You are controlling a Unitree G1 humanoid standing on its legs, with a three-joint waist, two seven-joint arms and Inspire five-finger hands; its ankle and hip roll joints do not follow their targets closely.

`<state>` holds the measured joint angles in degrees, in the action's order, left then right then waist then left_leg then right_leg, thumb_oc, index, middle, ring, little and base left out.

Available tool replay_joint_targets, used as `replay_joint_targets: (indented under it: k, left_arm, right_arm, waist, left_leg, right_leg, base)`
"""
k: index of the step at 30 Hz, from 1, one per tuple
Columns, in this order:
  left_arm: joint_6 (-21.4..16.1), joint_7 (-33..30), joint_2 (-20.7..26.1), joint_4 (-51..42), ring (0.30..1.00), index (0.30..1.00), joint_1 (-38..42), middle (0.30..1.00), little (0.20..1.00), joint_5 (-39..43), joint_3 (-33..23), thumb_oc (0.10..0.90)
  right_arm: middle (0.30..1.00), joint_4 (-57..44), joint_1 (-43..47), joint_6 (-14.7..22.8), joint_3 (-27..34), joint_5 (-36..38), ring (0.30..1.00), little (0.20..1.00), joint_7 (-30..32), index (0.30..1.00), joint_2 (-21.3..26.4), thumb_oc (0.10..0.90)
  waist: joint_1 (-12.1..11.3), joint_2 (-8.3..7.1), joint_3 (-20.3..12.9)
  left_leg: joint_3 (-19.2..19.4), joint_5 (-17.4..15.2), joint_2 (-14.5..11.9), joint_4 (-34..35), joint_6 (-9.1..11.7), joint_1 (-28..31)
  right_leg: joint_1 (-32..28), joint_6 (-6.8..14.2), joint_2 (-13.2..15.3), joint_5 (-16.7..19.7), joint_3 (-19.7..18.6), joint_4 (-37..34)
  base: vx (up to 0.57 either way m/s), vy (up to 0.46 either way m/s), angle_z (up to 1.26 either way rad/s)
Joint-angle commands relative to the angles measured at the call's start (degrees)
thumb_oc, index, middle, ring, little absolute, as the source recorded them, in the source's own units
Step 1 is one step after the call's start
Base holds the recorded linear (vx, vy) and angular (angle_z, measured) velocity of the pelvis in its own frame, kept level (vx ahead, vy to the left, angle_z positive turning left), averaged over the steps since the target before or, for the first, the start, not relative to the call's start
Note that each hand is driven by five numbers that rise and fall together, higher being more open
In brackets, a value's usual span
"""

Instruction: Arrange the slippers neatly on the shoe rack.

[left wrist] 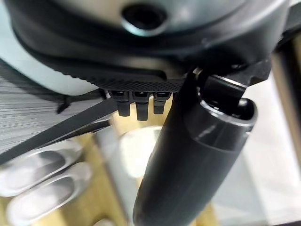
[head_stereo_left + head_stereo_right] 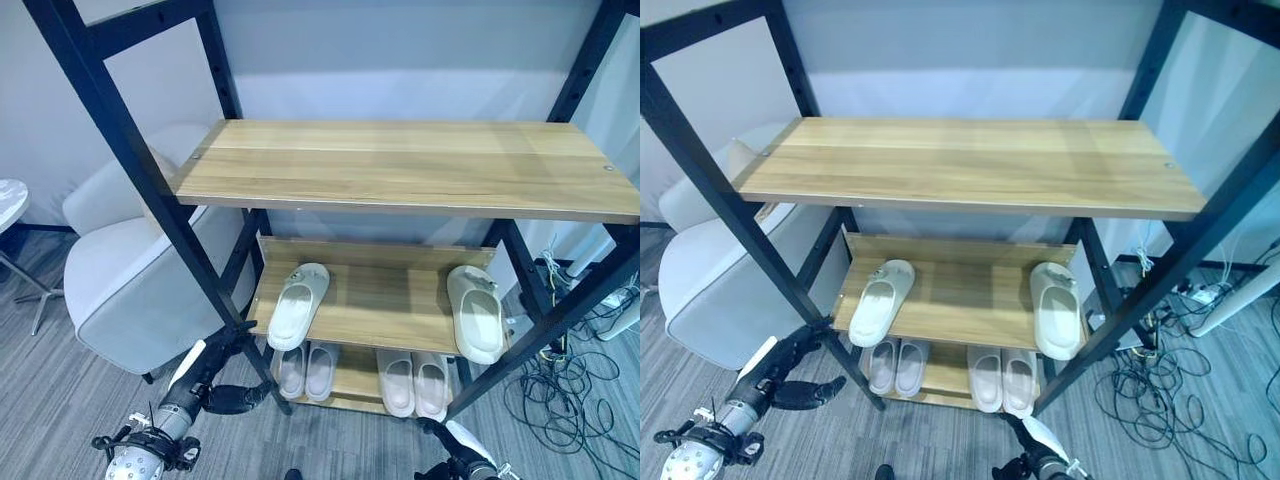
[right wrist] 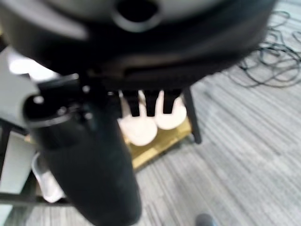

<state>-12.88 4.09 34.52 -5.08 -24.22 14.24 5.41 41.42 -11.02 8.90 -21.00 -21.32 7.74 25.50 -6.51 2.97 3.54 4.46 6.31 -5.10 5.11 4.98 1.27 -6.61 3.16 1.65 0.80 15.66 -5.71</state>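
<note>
The black-framed shoe rack has three wooden shelves, and its top shelf is bare. On the middle shelf one white slipper lies at the left, angled, and another lies at the right. Two pairs stand on the bottom shelf: a left pair and a right pair. My left hand hangs open and empty by the rack's front left post. My right hand is low before the rack's right side, open and empty, with the right pair past its fingers.
A pale armchair stands close to the rack's left side, with a round side table beyond it. Loose cables lie on the grey carpet to the right of the rack.
</note>
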Motion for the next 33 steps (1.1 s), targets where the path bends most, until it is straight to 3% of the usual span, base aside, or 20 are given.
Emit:
replay_joint_targets:
  k: [1,6,19,33]
  left_arm:
    - [-6.09,-2.18,-0.07,-6.1,0.9,0.9,3.93,0.9,0.9,4.76,-4.33,0.8]
    - [-6.24,-3.68,-1.87,-5.92,0.9,0.9,6.49,0.9,0.9,3.8,-3.78,0.8]
    - [-5.78,-6.23,-5.62,-3.89,0.9,0.9,16.18,0.9,0.9,1.24,4.49,0.8]
    - [-5.71,-12.83,-8.36,-0.79,0.9,0.9,22.27,0.9,0.9,-4.74,6.02,0.8]
  right_arm:
    - [0.9,-0.15,3.73,1.36,-1.14,-0.95,0.9,0.9,2.32,0.9,-0.5,0.8]
    - [0.9,1.21,4.3,0.74,-1.24,-1.4,0.9,0.9,3.06,0.9,-1.24,0.8]
    - [0.9,2.92,4.67,0.06,-1.52,-1.13,0.9,0.9,4.89,0.9,-2.55,0.8]
    - [0.9,3.55,4.09,-0.28,-1.72,-0.6,0.9,0.9,6.02,0.9,-3.39,0.8]
  waist:
    - [-0.6,-1.71,-1.68]
    - [-0.61,-1.5,-1.22]
    - [1.57,-0.77,-1.83]
    - [2.99,-0.75,-2.07]
  left_leg:
    - [3.43,2.65,1.66,-0.11,2.27,-3.86]
    - [3.34,2.93,1.59,-0.11,2.33,-4.18]
    - [4.26,2.07,1.59,-0.11,1.81,-3.83]
    - [4.94,1.22,1.6,-0.11,1.7,-3.76]
  right_leg:
    - [0.45,3.27,0.59,-2.89,2.49,0.78]
    - [0.71,3.29,0.64,-2.72,2.7,0.83]
    - [1.6,3.6,1.05,-2.5,1.47,0.76]
    - [2.67,3.86,1.55,-2.05,0.79,0.74]
  base:
    - [0.0,-0.038,0.0]
    - [0.0,-0.02,0.01]
    - [0.02,-0.003,-0.03]
    - [0.01,-0.002,-0.03]
